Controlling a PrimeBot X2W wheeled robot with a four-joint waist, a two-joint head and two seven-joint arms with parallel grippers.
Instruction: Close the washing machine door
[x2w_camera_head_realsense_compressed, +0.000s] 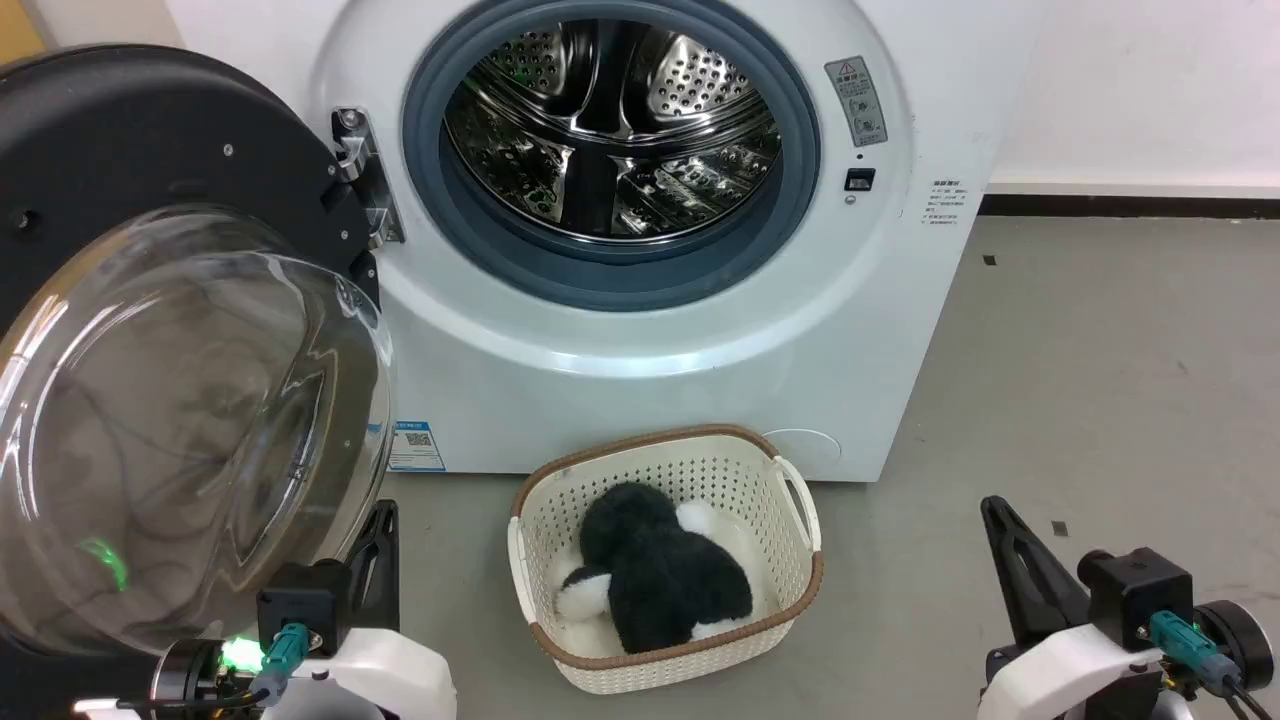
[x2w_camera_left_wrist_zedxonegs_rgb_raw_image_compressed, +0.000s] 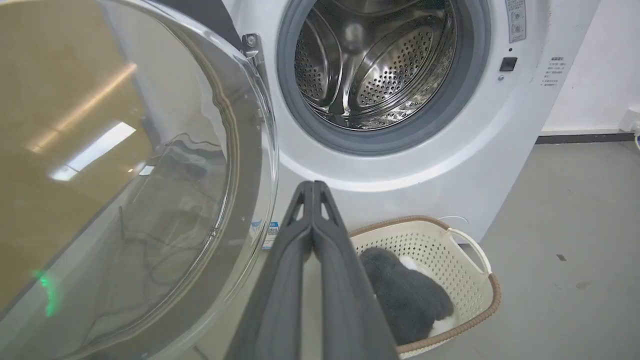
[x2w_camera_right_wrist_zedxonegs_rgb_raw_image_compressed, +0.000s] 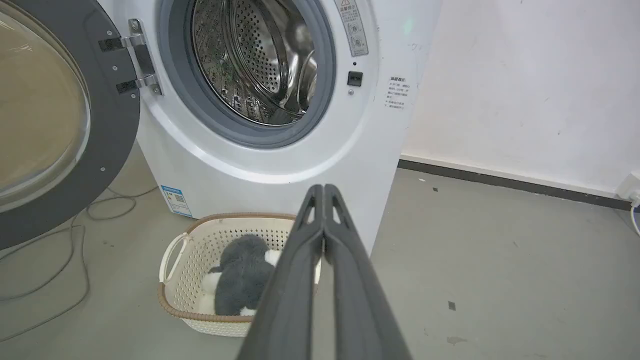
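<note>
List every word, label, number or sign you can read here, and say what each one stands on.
No text is sharp enough to quote.
The grey sticker right of the porthole on the washing machine: a warning triangle and small pictograms, wording too small to read.
The print block near the front's right edge: too small to read.
The blue label low on the front: a QR code, wording blurred.
</note>
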